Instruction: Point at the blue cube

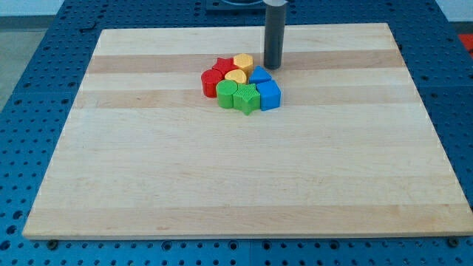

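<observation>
The wooden board (244,185) fills the frame; upper centre, the blue cube (270,94) edges a tight block cluster, my tip (273,67) standing just above-right, seemingly closing in to point; it carries no jaws

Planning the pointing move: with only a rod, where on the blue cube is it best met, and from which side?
Meet the blue cube at its free face toward the view's right; a green block is packed against its left and another blue block sits behind it. My tip stands just beyond that block, toward the view's top.
</observation>
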Robot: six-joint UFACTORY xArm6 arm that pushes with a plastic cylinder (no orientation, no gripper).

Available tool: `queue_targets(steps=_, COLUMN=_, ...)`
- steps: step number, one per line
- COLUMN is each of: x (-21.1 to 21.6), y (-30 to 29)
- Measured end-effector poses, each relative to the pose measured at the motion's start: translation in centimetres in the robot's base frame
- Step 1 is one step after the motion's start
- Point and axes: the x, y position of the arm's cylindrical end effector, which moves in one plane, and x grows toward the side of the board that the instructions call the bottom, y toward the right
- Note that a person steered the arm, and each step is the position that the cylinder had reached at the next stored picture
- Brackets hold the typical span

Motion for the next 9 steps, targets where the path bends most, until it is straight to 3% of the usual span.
queue_targets(steps=3, x=3.0, y=7.4)
queue_targets(steps=7, x=10.6, y=7.7)
queue_targets(steps=9, x=11.8, y=3.6)
